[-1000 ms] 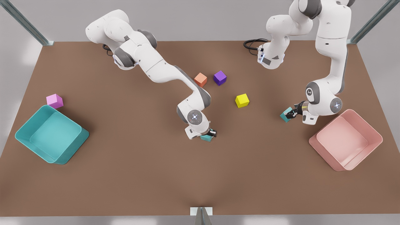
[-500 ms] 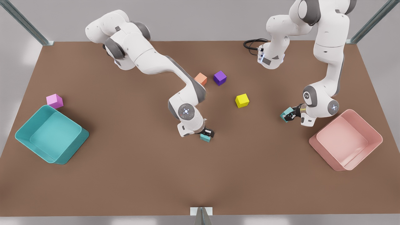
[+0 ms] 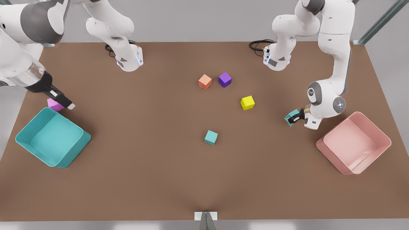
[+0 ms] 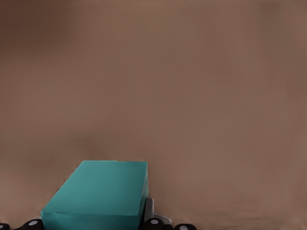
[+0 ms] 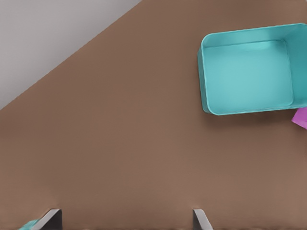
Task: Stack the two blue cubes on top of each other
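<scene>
Front view, clock face centred on the bench (image 3: 143, 179).

- Left gripper (image 3: 292, 119): out at 3 o'clock, clenched on the held blue cube (image 3: 290, 115). In the left wrist view, held blue cube (image 4: 103, 194) sits between the fingers, bare bench surface beyond. Lifted or resting on the bench: cannot tell.
- Free blue cube (image 3: 211, 137): flat on the bench near the centre, slightly toward 6 o'clock, upright, alone. Well apart from the held blue cube, so not stacked.
- Right gripper (image 3: 64, 102): at 9 o'clock, raised toward the camera, in front of the pink cube (image 3: 53, 104). Released; right wrist view shows the right gripper (image 5: 125, 218) with fingers wide apart and nothing between them.
- Teal tray (image 3: 22, 140): at 8 o'clock, pink cube just beside its far corner. Same pairing in the right wrist view: teal tray (image 5: 204, 72), pink cube (image 5: 301, 118).
- Orange cube (image 3: 204, 81) and purple cube (image 3: 225, 79): near each other at 12 o'clock, apart. Yellow cube (image 3: 247, 103) at 2 o'clock.
- Pink tray (image 3: 385, 140): at 4 o'clock, near the left arm.
</scene>
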Controlling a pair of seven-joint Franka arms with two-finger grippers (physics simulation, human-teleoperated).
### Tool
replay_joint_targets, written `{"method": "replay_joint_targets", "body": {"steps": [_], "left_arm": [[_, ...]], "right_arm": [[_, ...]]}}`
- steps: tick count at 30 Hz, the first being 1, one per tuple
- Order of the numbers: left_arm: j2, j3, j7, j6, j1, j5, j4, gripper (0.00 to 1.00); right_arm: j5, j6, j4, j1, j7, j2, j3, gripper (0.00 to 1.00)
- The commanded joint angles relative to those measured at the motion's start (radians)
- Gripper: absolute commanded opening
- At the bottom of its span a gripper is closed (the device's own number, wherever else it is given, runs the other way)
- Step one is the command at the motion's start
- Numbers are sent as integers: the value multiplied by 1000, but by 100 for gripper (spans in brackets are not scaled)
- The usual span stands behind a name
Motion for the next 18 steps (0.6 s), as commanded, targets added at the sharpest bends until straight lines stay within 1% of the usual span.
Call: {"method": "replay_joint_targets", "body": {"steps": [1,3,4,5,6,8,9,11,12,14,18], "left_arm": [[-25,-13,-61,-137,-93,-4,48,63],[21,-15,-160,-202,-294,76,197,64],[44,-18,-165,-202,-348,76,257,64],[85,-21,-166,-200,-417,76,326,64],[173,-21,-195,-202,-495,76,433,64],[346,-21,-280,-202,-565,76,627,64],[409,-21,-329,-202,-572,71,731,64],[496,-23,-389,-202,-592,68,863,64],[527,-35,-392,-202,-593,68,904,64],[552,-36,-393,-194,-593,68,937,64],[562,-49,-393,-194,-593,68,937,64]], "right_arm": [[-9,-93,-28,-2,-403,20,-3,100],[-15,-91,-27,0,-402,59,0,100],[-17,-91,-27,0,-402,60,0,100],[-27,-91,-27,3,-402,68,2,100],[-33,-91,-27,6,-402,68,2,100],[-37,-91,-28,6,-402,71,2,100],[-37,-91,-27,6,-402,76,2,100],[-35,-91,-27,6,-402,77,2,100],[-35,-91,-28,6,-402,77,2,100],[-35,-91,-30,6,-402,82,2,100],[-37,-91,-28,6,-402,85,2,100]]}}
